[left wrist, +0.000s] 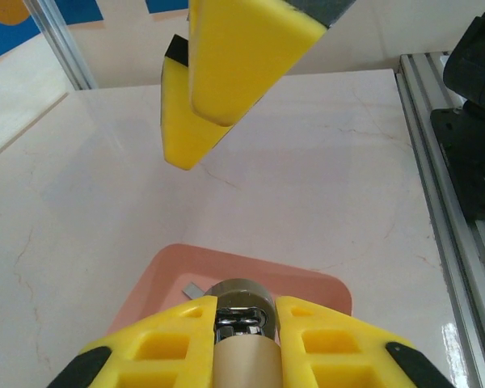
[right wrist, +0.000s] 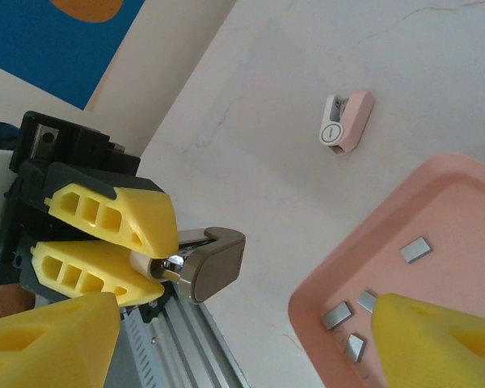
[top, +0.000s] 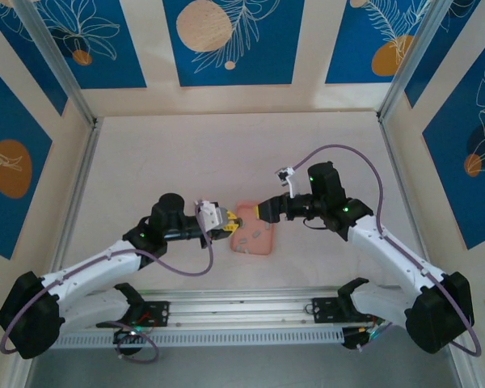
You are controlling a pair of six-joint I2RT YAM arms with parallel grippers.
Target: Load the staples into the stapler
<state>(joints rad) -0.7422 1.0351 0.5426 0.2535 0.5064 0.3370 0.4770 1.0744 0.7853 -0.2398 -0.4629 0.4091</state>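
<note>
- Left gripper [right wrist: 158, 257]: clamped on tan stapler [right wrist: 214, 259], held at tray's left edge with nose toward right arm. Judged: braced steady so other arm can feed it.
- Salmon-pink tray [right wrist: 364, 242], centre: staples [right wrist: 415, 250] lie loose inside as small grey strips, none lifted. Tray keeps them corralled.
- Right gripper [top: 264, 212]: over tray, fingers spread, nothing between. Judged: lining up to pinch the held stapler.
- Pink-and-white oblong item [right wrist: 345, 121]: on table, apart.

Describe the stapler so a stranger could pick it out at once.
Find the salmon-pink tray in the middle of the table. At its left edge the left claw is shut on the stapler. Unlike the tiny flat grey staples lying in the tray, it is a chunky taupe body with a chrome core, held aloft.
</note>
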